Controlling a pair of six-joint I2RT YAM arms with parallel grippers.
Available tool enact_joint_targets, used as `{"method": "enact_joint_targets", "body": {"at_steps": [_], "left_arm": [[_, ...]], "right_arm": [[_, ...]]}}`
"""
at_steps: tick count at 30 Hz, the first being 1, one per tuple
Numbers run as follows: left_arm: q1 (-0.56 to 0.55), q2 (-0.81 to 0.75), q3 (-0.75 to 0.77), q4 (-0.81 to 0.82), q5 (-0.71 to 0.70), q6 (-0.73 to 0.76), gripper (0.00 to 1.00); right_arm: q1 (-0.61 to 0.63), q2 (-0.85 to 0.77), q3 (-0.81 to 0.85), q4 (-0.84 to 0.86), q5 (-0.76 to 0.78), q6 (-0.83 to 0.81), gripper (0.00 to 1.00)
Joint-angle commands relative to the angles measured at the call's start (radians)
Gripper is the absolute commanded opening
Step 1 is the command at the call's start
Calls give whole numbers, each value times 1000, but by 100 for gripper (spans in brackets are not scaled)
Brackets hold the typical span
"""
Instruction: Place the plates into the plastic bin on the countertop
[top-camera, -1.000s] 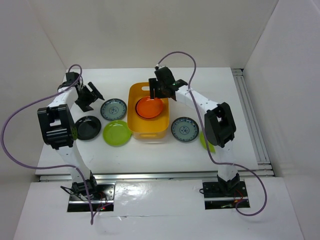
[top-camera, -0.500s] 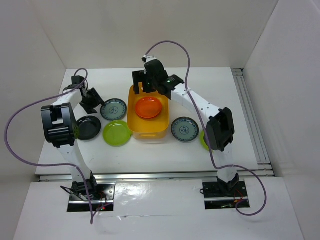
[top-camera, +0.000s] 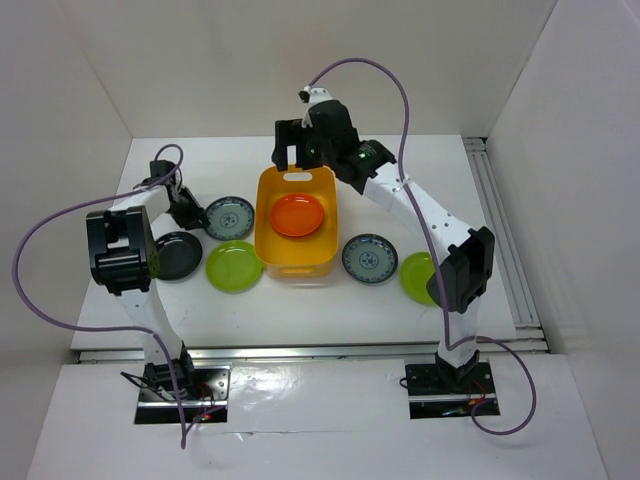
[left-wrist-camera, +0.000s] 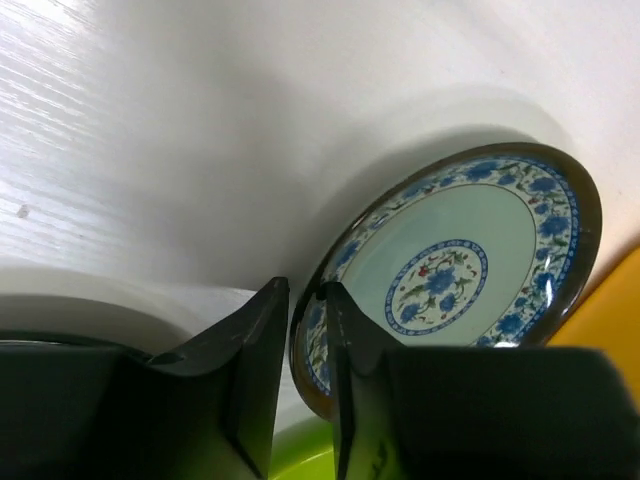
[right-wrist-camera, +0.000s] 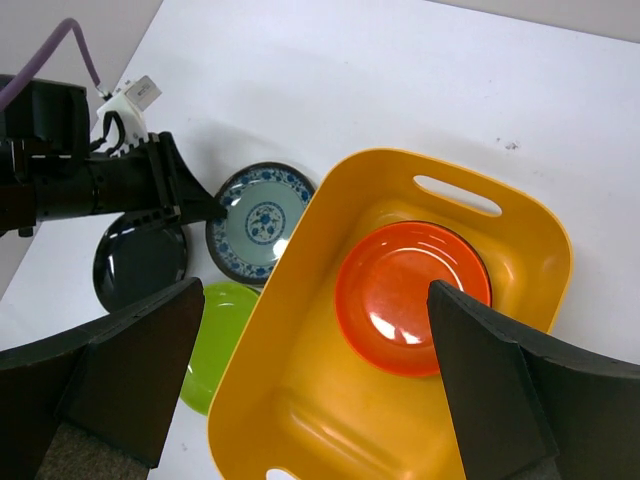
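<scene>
Just left of the plastic bin (top-camera: 262, 232), the left gripper (left-wrist-camera: 303, 295) had its fingers nearly together astride the rim of the patterned plate (left-wrist-camera: 450, 270), grip unclear, so a shallow pinch might drop it against the bin's wall; the right gripper (top-camera: 298, 158) gaped empty above the bin's far end.

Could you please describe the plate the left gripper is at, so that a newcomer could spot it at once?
Find the yellow bin in the middle of the counter; three plates lie to its left. It is the blue-patterned plate at the rear, its rim between the left gripper fingers. Its neighbours are a black plate and a green plate; the other patterned plate lies right of the bin.
</scene>
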Motion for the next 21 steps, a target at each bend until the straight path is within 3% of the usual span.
{"method": "enact_joint_targets", "body": {"at_steps": [1,2,7,12,21], "left_arm": [[-6,11,-21,7,-28,21,34],[-6,11,-21,7,-28,21,33],[-6,35,19,-26,-48,12,0],[5,37,134,-122,-97,-20,0],[26,-236,255,-104,10,-70,0]], "right_arm": [[-10,-68,-1,7,-9,-3,100],[-19,-68,-11,7,-9,-3,100],[-41,-99,-43,18,-30,6,100],[-70,-108,-52,27,-40,6,100],[-165,-177,-80,9,-49,15,100]]}}
